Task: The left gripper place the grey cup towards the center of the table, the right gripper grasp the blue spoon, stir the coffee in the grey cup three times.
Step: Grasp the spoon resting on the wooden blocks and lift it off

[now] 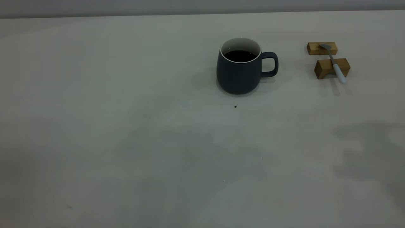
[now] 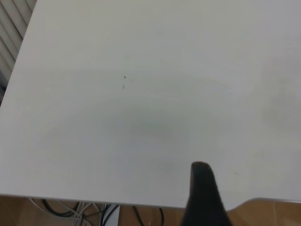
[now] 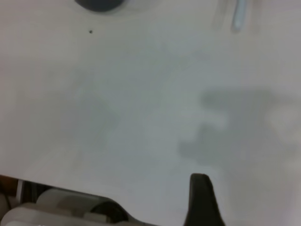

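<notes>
The grey cup (image 1: 240, 71) stands upright on the table (image 1: 126, 126), a little right of the middle and toward the far side, its handle pointing right. Dark coffee (image 1: 239, 56) fills it partway. The blue spoon (image 1: 334, 63) lies to its right across two wooden blocks, bowl on the far one. Neither gripper appears in the exterior view. A black part of my left gripper (image 2: 202, 197) shows over the table's near edge, away from the cup. My right gripper (image 3: 201, 200) hangs over bare table, with the cup's base (image 3: 99, 4) and the spoon's handle tip (image 3: 240, 14) far ahead.
Two tan wooden blocks (image 1: 322, 48) (image 1: 331, 68) carry the spoon. A tiny dark speck (image 1: 235, 106) lies just in front of the cup. Cables (image 2: 94, 209) and wooden floor show beyond the table's edge in the left wrist view. Shadows fall on the table's right front.
</notes>
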{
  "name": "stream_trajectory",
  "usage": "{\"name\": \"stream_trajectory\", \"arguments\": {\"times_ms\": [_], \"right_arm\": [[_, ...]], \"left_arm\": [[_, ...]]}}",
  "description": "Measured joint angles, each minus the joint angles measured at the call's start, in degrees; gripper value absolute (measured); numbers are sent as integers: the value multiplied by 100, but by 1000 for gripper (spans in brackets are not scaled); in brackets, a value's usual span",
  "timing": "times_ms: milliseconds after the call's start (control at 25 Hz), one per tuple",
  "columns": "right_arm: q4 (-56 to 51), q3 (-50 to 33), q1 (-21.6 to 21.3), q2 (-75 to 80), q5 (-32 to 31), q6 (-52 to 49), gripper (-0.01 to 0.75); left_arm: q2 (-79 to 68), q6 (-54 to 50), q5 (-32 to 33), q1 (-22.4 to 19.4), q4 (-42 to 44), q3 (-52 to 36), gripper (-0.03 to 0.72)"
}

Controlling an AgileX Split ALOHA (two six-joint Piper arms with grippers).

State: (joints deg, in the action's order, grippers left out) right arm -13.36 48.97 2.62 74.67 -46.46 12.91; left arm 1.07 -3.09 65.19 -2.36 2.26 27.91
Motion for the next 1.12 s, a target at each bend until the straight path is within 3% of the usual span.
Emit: {"name": "stream_trajectory", "arguments": {"times_ms": [360,560,760,1120], "right_arm": [[48,1456,328,2593,275,-251,562],[743,2407,379,3840,316,-948,562],[1336,3201,379,4731,310,-1373,563],[1414,4080,379,5871,284,-1391,563]], "left_arm": [[0,0,0,0,0,0,585],[0,0,0,0,0,0,585],[0,0,0,0,0,0,585],[0,0,0,0,0,0,585]]}}
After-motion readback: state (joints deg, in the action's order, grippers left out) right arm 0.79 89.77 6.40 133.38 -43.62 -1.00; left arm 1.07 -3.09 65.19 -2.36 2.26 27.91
